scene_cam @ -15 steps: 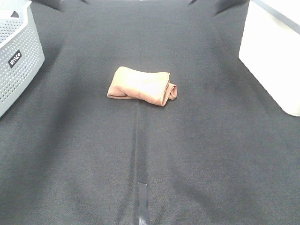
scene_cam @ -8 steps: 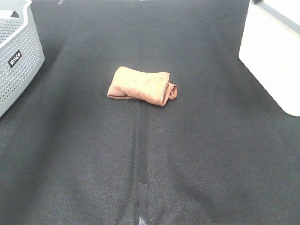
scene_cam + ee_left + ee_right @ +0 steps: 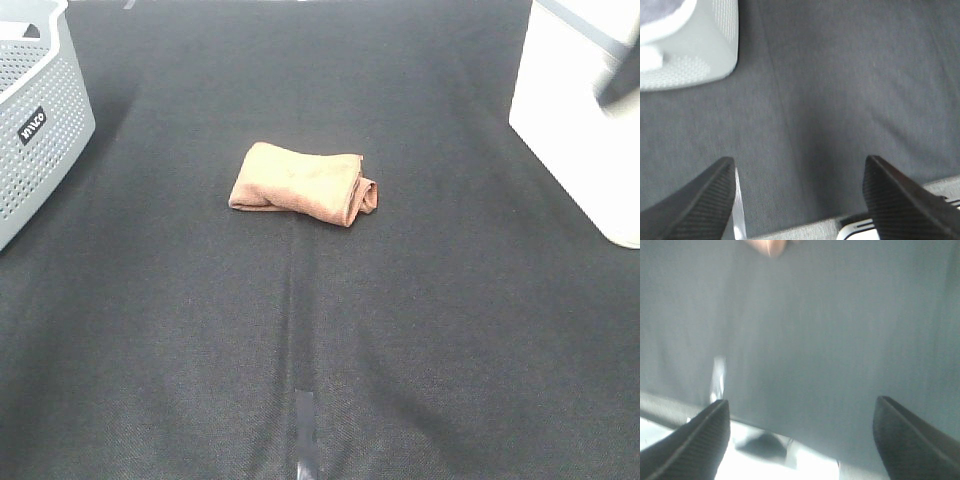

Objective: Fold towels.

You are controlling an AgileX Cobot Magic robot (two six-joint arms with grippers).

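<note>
Towel (image 3: 303,183) is seen folded into a small reddish-brown bundle near the middle of the black cloth-covered table (image 3: 420,330), with one end rolled up and nothing touching it or lying around it. Well apart from it, a grey perforated basket (image 3: 40,120) is set at the table's left edge and a white box (image 3: 580,120) at the right edge, while a short strip of tape (image 3: 305,425) is stuck to the cloth nearer the camera. The left gripper (image 3: 799,200) and the right gripper (image 3: 800,440) are both shown with fingers spread wide over bare cloth and nothing held between them.
</note>
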